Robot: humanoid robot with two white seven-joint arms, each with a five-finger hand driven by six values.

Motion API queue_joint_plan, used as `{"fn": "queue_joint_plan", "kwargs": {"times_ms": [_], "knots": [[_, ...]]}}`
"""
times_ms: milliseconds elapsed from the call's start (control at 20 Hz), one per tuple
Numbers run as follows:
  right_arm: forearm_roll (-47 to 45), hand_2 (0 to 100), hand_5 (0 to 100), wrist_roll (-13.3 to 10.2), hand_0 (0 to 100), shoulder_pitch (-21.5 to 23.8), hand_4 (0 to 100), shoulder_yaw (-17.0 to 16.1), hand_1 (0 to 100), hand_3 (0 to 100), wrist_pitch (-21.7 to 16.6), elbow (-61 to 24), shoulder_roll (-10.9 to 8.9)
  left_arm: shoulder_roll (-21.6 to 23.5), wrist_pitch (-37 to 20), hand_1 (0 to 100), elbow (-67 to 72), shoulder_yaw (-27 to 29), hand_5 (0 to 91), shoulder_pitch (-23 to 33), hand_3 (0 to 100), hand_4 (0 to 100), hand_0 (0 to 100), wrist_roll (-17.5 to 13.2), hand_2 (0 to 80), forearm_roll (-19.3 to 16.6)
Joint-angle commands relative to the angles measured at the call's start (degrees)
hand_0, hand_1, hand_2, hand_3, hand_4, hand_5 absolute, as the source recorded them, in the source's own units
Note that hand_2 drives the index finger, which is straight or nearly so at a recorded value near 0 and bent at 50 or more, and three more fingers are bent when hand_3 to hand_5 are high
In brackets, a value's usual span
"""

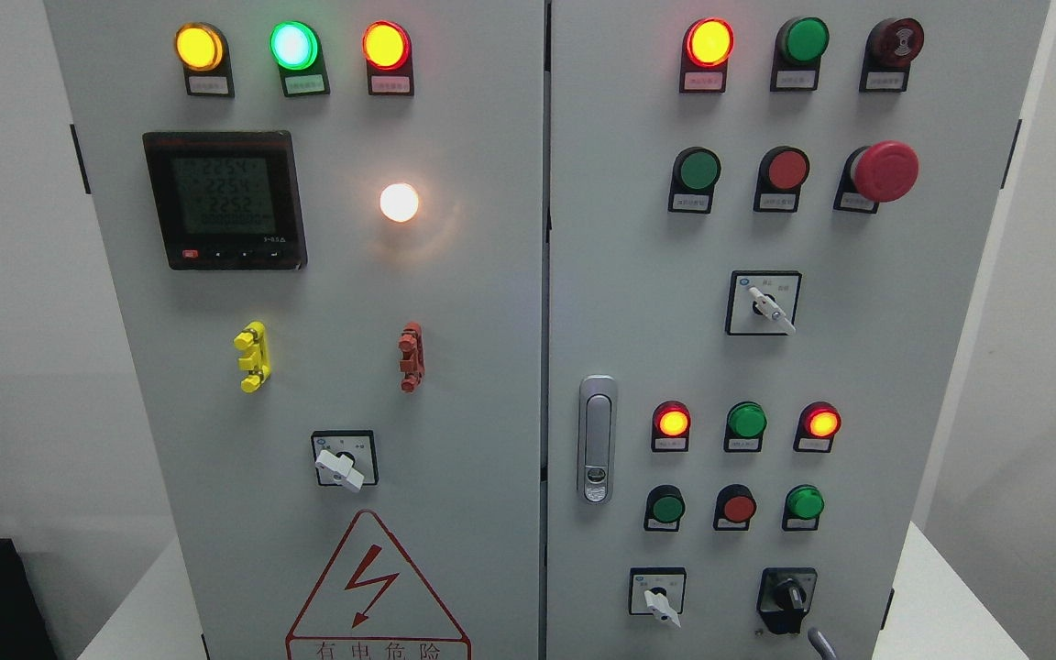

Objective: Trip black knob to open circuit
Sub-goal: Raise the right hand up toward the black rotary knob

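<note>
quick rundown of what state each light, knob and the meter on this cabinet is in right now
top left lamps: yellow, green, red, all lit
meter: on, digits showing
white lamp: lit
top right red lamp: lit
top right green lamp: unlit
mushroom button: sticking out
middle red lamps: both lit
door handle: flush with the door
black knob: pointer upright, untouched
white knobs: pointing down-right

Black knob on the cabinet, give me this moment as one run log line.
black knob: lower right of right door, untouched | robot hands: fingertip in view below the knob | white lamp: lit | stage: reach under way
</note>
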Motion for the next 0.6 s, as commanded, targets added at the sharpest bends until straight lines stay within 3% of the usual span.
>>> {"fn": "queue_joint_plan", "kwargs": {"times_ms": [0, 551], "knots": [[-0.1, 1, 97, 0.2, 0, -0.9, 99, 0.2, 5, 100, -0.5, -0.9, -0.12, 0.0, -0.2, 39, 0.0, 0.1, 0.0, -0.2, 0, 0, 12, 0.0, 0.0, 0.1], [-0.1, 2, 97, 0.4, 0, -0.9, 99, 1.1, 5, 100, -0.5, -0.8, 0.06, 0.0, -0.2, 39, 0.0, 0.1, 0.0, -0.1, 0, 0, 12, 0.0, 0.0, 0.1]]}}
